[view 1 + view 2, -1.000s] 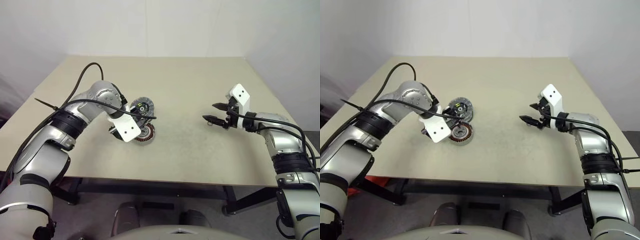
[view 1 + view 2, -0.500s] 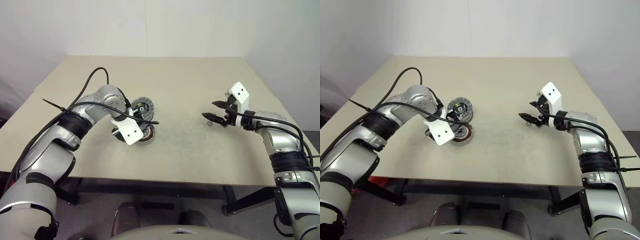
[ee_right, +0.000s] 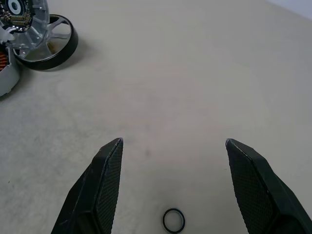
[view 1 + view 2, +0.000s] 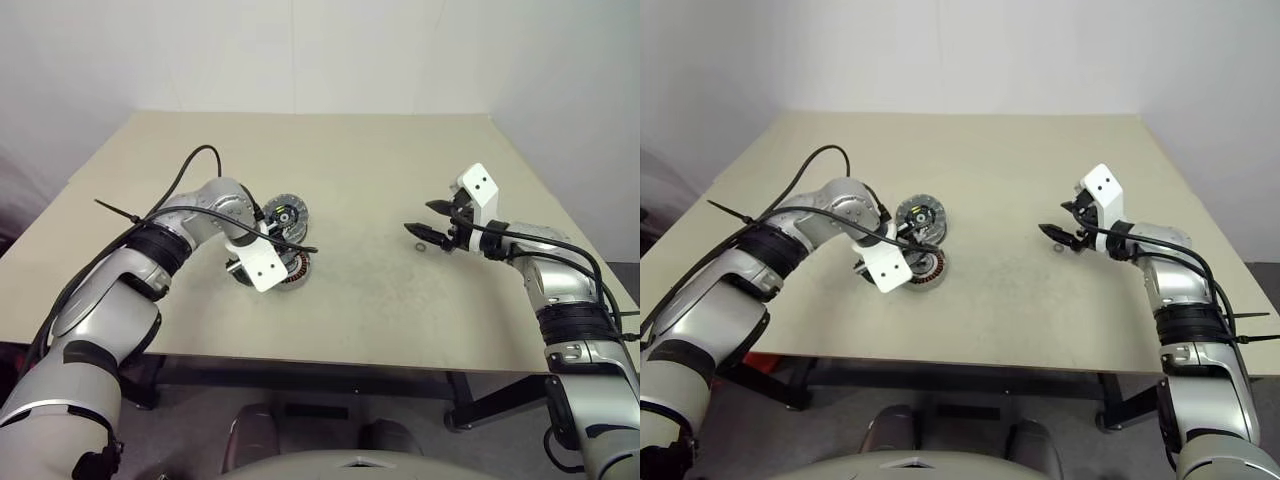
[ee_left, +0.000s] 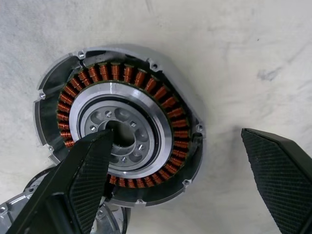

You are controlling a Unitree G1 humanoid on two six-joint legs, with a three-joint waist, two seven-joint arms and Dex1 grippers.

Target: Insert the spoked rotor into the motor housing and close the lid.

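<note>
Silver-grey arms, both of them, with black bands at the joints and thin black cables looping loose along each. A white block sits at each wrist. The fingers (image 3: pixel 107 185) are black wedges with a fine cross-hatched grip texture.

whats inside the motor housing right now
The motor housing holds a ring of copper windings around a silver centre; no rotor is in it. One finger of the left gripper covers part of its far edge.
</note>
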